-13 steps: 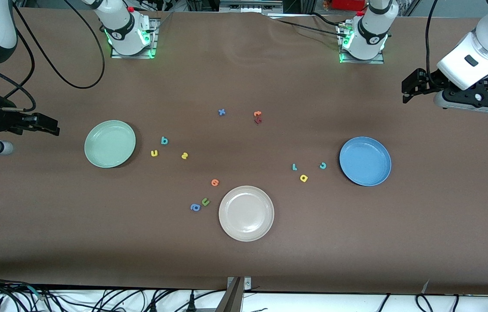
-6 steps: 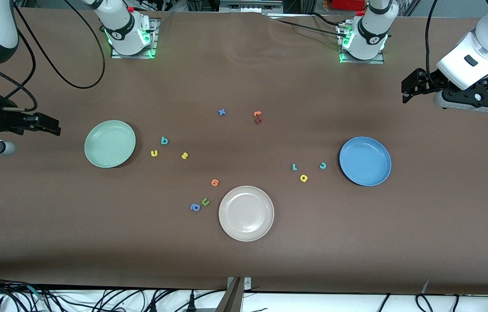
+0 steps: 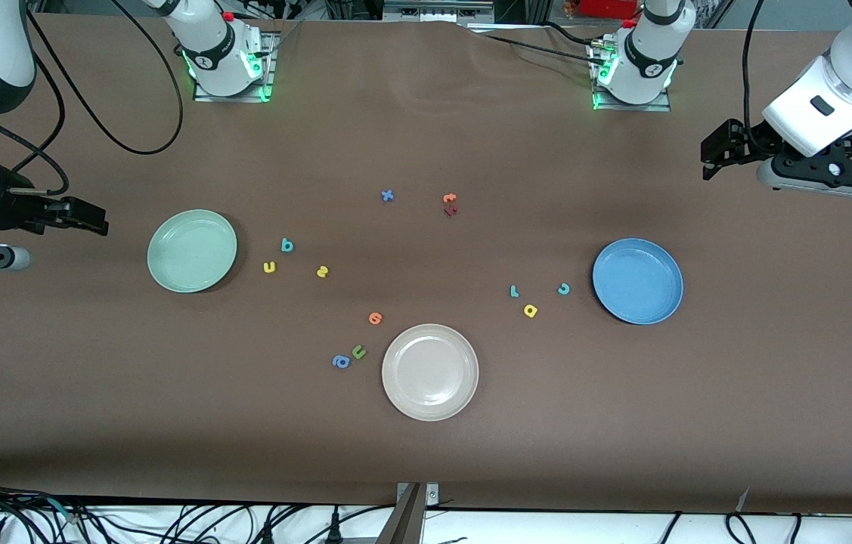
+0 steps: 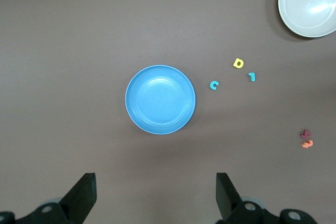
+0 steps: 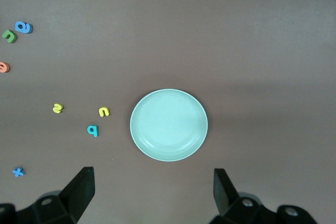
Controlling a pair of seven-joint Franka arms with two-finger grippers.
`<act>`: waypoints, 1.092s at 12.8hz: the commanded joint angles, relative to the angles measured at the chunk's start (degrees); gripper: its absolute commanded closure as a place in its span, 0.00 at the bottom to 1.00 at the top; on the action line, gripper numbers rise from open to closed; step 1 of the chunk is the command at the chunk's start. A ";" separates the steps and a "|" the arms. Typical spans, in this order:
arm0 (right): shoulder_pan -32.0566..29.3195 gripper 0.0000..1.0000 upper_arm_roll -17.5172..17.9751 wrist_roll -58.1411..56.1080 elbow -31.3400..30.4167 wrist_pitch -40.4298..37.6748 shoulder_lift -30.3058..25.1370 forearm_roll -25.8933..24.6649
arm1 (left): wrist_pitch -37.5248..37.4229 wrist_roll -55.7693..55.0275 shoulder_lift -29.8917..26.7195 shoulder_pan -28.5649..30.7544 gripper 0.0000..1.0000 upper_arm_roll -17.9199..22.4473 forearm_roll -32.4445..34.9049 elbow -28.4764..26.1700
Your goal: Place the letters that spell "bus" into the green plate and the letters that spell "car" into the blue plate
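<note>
The green plate (image 3: 191, 251) lies toward the right arm's end, with the teal "b" (image 3: 287, 245), yellow "u" (image 3: 269, 267) and yellow "s" (image 3: 323, 271) beside it on the table. The blue plate (image 3: 637, 280) lies toward the left arm's end, next to the teal "c" (image 3: 563, 288), yellow "a" (image 3: 530, 310) and teal "r" (image 3: 514, 291). My right gripper (image 5: 152, 192) hangs open and empty high over bare table beside the green plate (image 5: 169, 124). My left gripper (image 4: 156, 195) is open and empty, high beside the blue plate (image 4: 160, 99).
A cream plate (image 3: 430, 372) sits nearest the front camera, mid-table. Close to it lie an orange letter (image 3: 374, 318), a green "u" (image 3: 358, 351) and a blue "a" (image 3: 341, 362). A blue "x" (image 3: 387, 196) and two reddish letters (image 3: 450, 204) lie nearer the bases.
The right arm has crept slightly toward the green plate. The left arm has not moved, and no letter has shifted.
</note>
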 commanded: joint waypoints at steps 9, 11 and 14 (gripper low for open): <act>0.32 0.00 0.01 1.19 -0.98 -0.45 -0.92 0.13 | -1.14 0.48 0.12 -0.10 0.00 -0.29 2.06 1.00; 0.32 0.01 -0.08 1.19 -0.98 -0.97 -0.83 0.13 | -1.14 0.40 0.21 -0.10 0.00 -0.20 2.06 1.00; 0.32 0.00 0.01 1.28 -0.98 -0.97 -0.74 0.13 | -1.14 0.57 0.21 -0.10 0.00 -0.20 2.06 1.00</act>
